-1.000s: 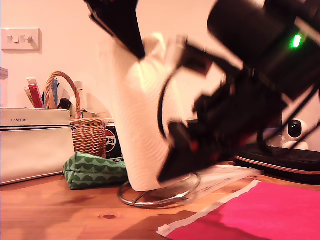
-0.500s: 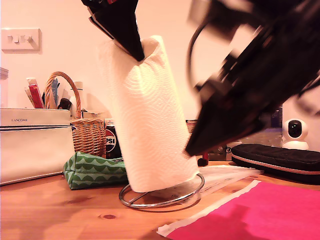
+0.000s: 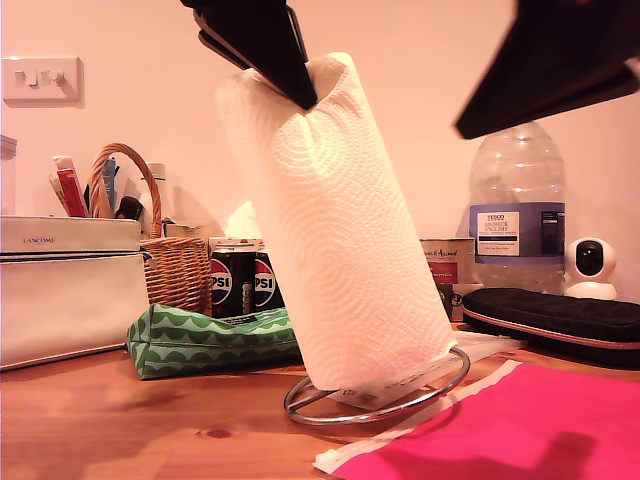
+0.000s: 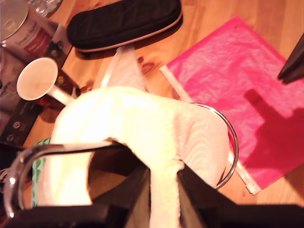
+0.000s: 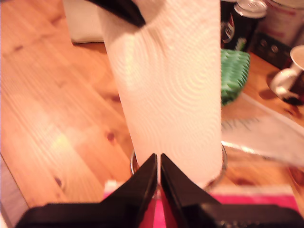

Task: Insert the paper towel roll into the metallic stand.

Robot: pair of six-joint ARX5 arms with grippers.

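In the exterior view, the paper towel roll (image 3: 340, 230) is seen standing on the ring base of the metallic stand (image 3: 378, 394), tilted so that its top leans toward the exterior view's left. My first gripper (image 3: 262, 45) reaches down from the top edge, its dark fingers pinching the roll's upper rim; the arm behind it is cut off by the frame. A second dark gripper (image 3: 550, 65) hangs at the exterior view's upper right, apart from the roll, and only its underside is shown. The stand's upright is inside the roll, its looped top sticking out of the core.

In the first wrist view, the jaws of my first gripper (image 4: 164, 190) are clamped on a thin wall of the roll (image 4: 142, 128), one finger inside the hollow core. The chrome ring (image 4: 228, 142) shows just beyond the roll, over the wooden table (image 4: 266, 23) and beside a pink sheet (image 4: 247, 95).

In the second wrist view, the jaws of my second gripper (image 5: 158, 175) are pressed together with nothing between them, pointing at the roll's (image 5: 166, 85) lower side without clear contact. The ring (image 5: 133, 164) is mostly hidden behind the roll and the fingers.
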